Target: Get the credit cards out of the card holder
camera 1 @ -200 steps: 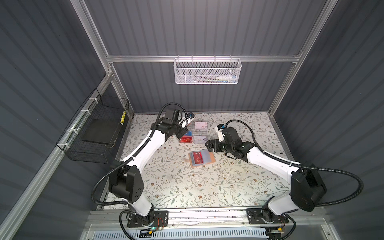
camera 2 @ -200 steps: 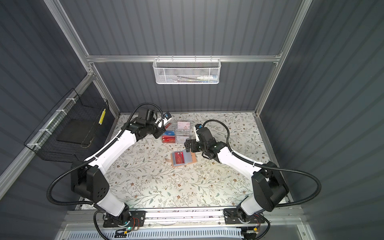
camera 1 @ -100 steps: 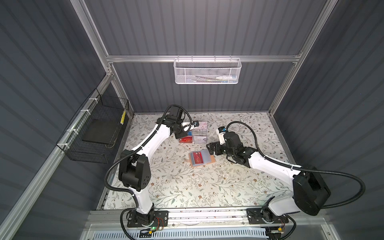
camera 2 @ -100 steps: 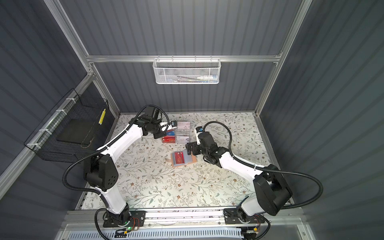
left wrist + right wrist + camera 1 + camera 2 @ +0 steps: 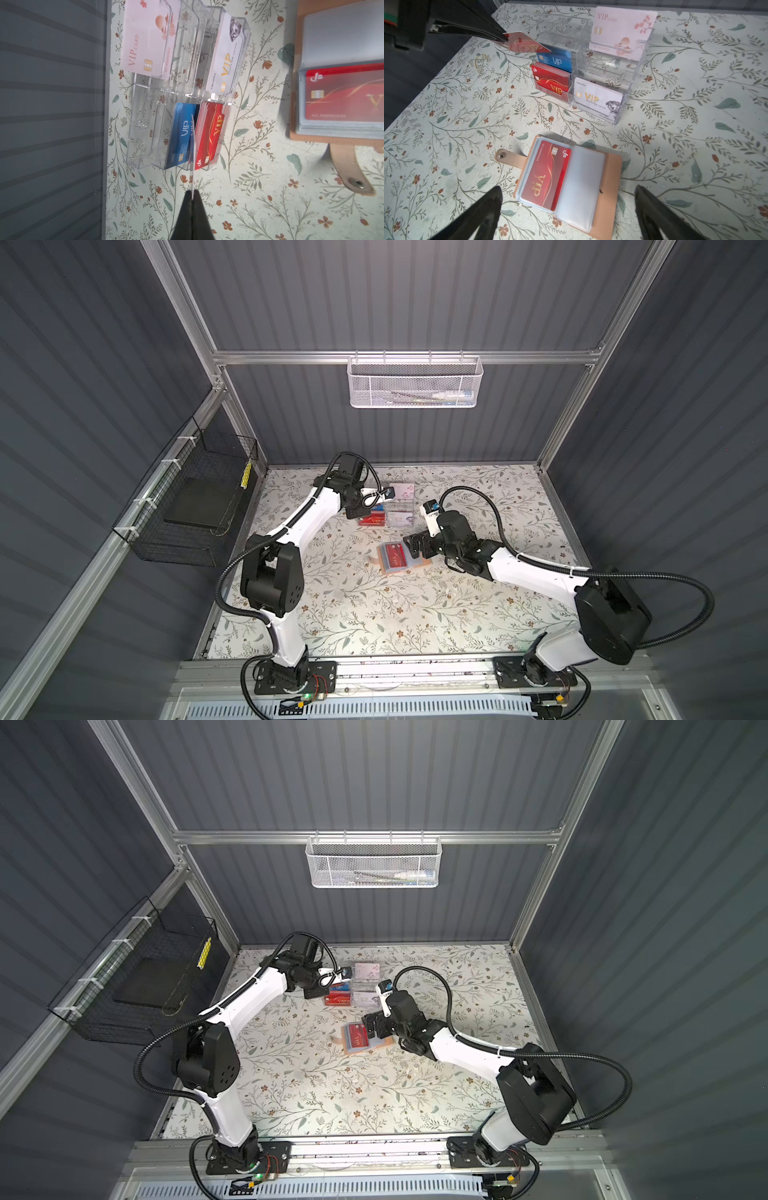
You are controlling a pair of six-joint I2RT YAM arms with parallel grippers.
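Noting two arms at two stations on the flowered table. The left end effector is clenched on a red card, pinched by one short end; from its own wrist view the card shows edge-on, running straight out from the fingertips, long axis in line with the end effector. It hangs above the clear box, over the line where the blue card meets the red stack, and we cannot tell whether it touches either. We judge the coming move here to be a lowering into the red slot, which would call for a slight shift toward the stack, since the free end seems to sit over the blue side. The card holder lies open and flat near the middle of the table, in front of the box and apart from it. Another red one, the sleeved card, shows through a clear page; the facing page looks empty. The right end effector is released, fingers spread wide, poised well above the holder and straddling its width, gripping nothing. The sleeved card's long axis runs parallel to the holder's spine, pointing away from the right end effector, and the right arm is plainly the nearer of the two. Which edge of the sleeve is open we cannot tell.
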